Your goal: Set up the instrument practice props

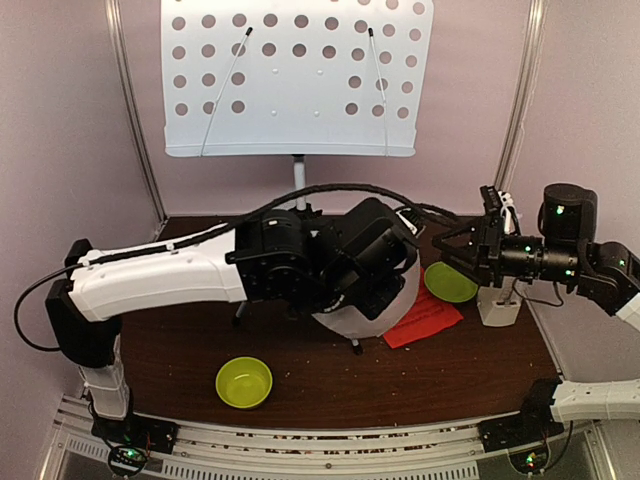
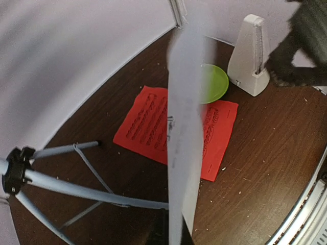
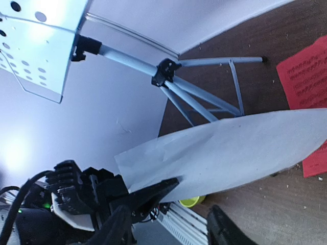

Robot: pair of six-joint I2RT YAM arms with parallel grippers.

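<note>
The pale perforated music stand [image 1: 297, 75] rises at the back on grey tripod legs [image 2: 76, 186]. My left gripper [image 1: 372, 288] is shut on a white sheet-music page [image 1: 398, 300], which hangs well above the table. In the left wrist view that white page [image 2: 184, 127] stands edge-on out of the left gripper [image 2: 179, 232]. A red page [image 1: 425, 318] lies flat underneath. The cream metronome [image 1: 498, 305] stands upright at the right. My right gripper [image 1: 470, 250] is open and empty, a short way off the white page [image 3: 230, 153].
A lime-green plate [image 1: 450, 282] lies between the red page and the metronome. A lime-green bowl [image 1: 244, 382] sits near the front edge, left of centre. The tripod legs spread under my left arm. Pale walls close in the table at the back and on both sides.
</note>
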